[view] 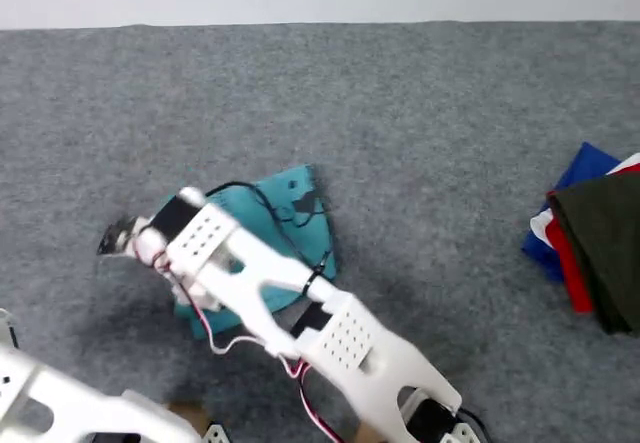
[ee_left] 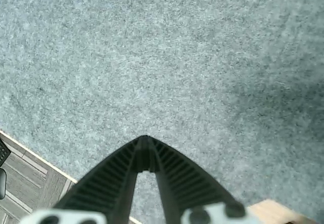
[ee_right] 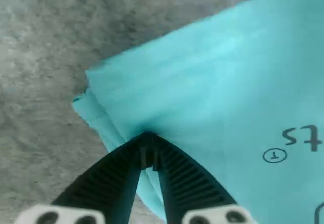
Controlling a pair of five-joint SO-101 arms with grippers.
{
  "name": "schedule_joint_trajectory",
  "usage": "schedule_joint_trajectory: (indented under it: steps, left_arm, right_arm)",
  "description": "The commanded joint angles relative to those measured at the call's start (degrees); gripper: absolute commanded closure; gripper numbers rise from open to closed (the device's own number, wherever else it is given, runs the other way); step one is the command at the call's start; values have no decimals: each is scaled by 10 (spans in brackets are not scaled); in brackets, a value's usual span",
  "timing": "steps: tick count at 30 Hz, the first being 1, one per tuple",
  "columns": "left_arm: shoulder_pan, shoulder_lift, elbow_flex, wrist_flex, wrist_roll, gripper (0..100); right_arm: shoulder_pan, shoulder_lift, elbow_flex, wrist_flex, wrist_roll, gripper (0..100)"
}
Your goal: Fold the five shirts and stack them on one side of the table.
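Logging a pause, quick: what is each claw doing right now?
Left claw: closed, empty, over the grey carpet.
Right claw: closed, pinching the teal shirt near its edge.

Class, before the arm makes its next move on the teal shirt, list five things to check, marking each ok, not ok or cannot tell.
1. Teal shirt lies folded and flat on the table: ok.
2. Right pincer is over the shirt's corner: ok.
3. Right pincer has cloth between its shut jaws: cannot tell.
4. Left pincer is shut, over bare table, away from the shirt: ok.
5. Stack of folded shirts sits at the table's edge, ready for one more: ok.
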Motion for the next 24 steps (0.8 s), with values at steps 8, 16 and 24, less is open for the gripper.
schedule_joint_trajectory:
  steps: [8,16,24]
  left_arm:
    - [1,-10,-3,-10,-2,998]
    - [1,-10,-3,-10,-2,998]
    - [1,-10,-4,-10,-3,998]
  right_arm:
    - [63,-100,-23,21,7,990]
    - [164,-48,-24,6,7,990]
    - [283,19,-25,0,8,990]
